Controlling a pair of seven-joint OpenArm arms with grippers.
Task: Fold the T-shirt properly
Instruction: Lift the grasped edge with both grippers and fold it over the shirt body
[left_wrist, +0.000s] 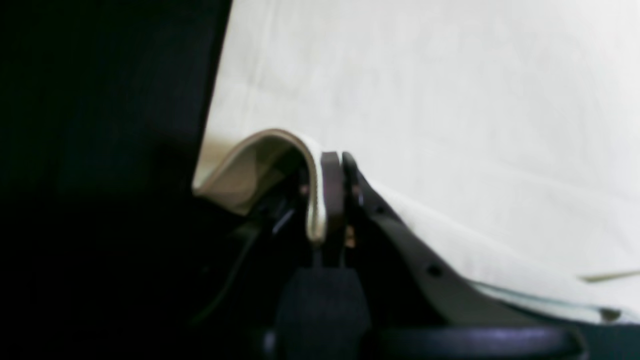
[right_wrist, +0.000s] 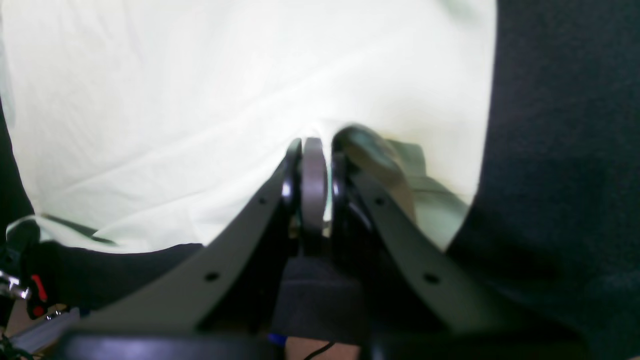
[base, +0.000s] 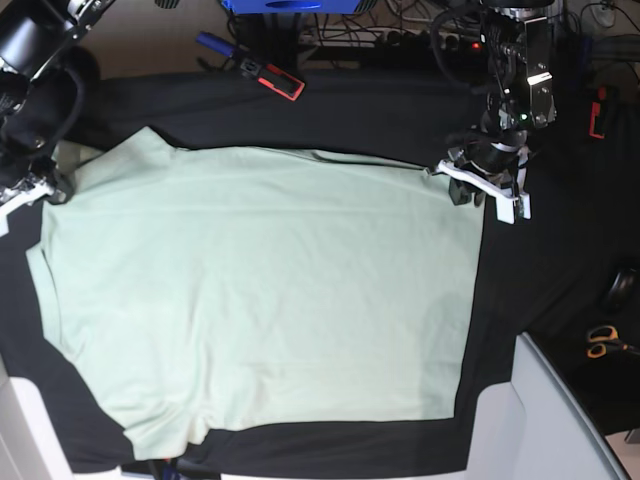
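T-shirt (base: 260, 290): flat on desk (base: 560, 260). Left fingers (left_wrist: 332, 165) and right fingers (right_wrist: 312, 150) each clamped on an edge. Best lifted together, evenly.

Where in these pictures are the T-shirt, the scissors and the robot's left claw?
T-shirt (base: 260, 290), base view, middle of its body.
Scissors (base: 603, 342), base view, orange handles.
Left gripper (left_wrist: 341, 159), left wrist view, between its fingertips.

Robotics lab bench, not a home. Work surface is a black cloth-covered table (base: 560, 250) with two robot arms mounted at its far corners, and a tangle of cables and a power strip (base: 400, 35) runs along the back edge. Loose tools sit around it: orange-handled scissors (base: 603, 342), a red-and-black clamp (base: 272, 78), a blue bin (base: 290, 5).
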